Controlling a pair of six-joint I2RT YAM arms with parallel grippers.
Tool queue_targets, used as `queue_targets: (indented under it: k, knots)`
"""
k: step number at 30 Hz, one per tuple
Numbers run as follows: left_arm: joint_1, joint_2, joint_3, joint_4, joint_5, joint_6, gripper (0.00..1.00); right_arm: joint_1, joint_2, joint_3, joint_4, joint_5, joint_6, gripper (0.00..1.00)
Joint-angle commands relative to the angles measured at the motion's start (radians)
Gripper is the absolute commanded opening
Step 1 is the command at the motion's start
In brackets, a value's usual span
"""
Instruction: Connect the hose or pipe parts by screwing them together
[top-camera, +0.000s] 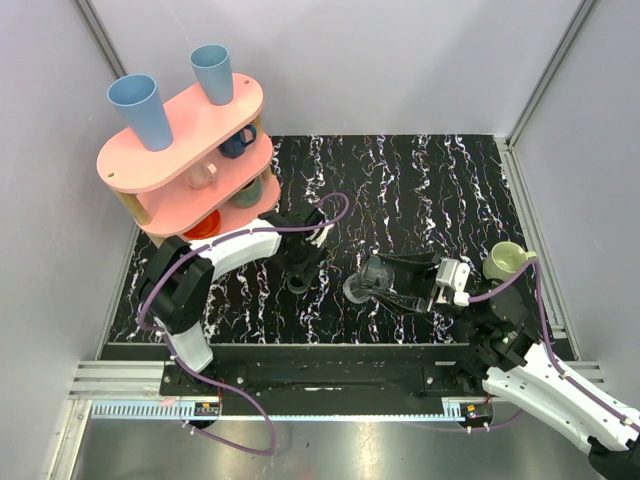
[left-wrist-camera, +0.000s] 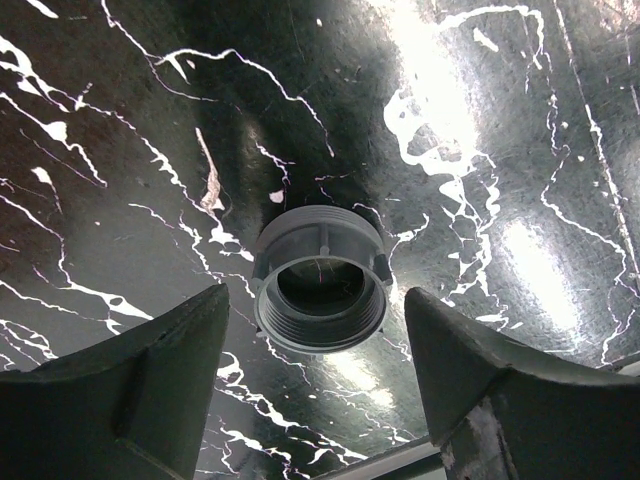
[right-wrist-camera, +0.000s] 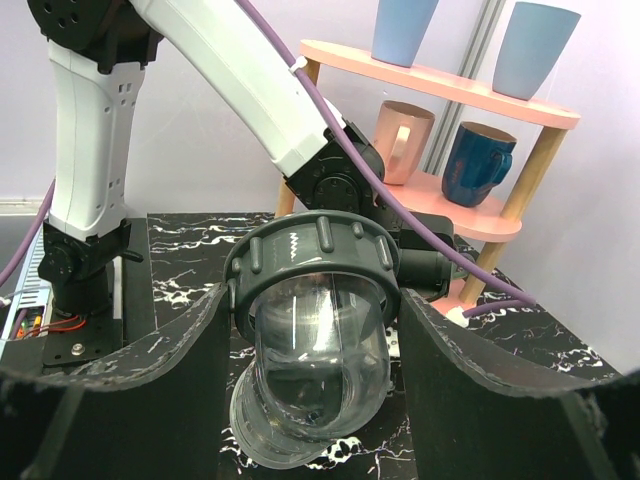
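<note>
Straddling upright threaded fitting (left-wrist-camera: 322, 230) on surface (left-wrist-camera: 500, 150), dead centre, w/ L end effector (left-wrist-camera: 315, 295) open & empty; clamping clear coupling (right-wrist-camera: 320, 370) in R end effector (right-wrist-camera: 312, 300).

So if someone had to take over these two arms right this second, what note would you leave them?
Left gripper: open, fingers either side of the grey threaded fitting, which sits on the table, not gripped.
Right gripper: shut on the clear pipe piece at its dark ribbed nut, apparently held off the table, to the right of the fitting.
Done: one part is in hand.
Left: grasp the fitting, bring the two parts together, screw them tight.
</note>
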Motion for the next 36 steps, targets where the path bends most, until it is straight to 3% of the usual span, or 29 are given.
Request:
queue_targets:
  k: [1,15,19,28,34,36]
  knots:
    - [0.002,0.006,-0.008,0.011,0.032,0.012,0.74,-0.005,-0.013,0.009,0.024,0.022,-0.010,0.29]
    - [0.003,0.024,-0.012,0.001,0.041,0.012,0.72,-0.005,-0.013,0.014,0.022,0.020,-0.011,0.29]
    - [0.005,0.025,-0.011,0.003,0.055,0.016,0.61,-0.007,-0.012,0.016,0.022,0.019,-0.010,0.29]
    - [0.010,0.033,-0.012,0.001,0.046,0.014,0.68,-0.005,-0.021,0.012,0.020,0.017,-0.011,0.29]
    - [0.011,0.035,-0.012,0.001,0.052,0.016,0.67,-0.005,-0.021,0.011,0.020,0.016,-0.010,0.29]
    - [0.011,0.033,-0.012,0.003,0.058,0.016,0.61,-0.005,-0.022,0.011,0.020,0.014,-0.008,0.29]
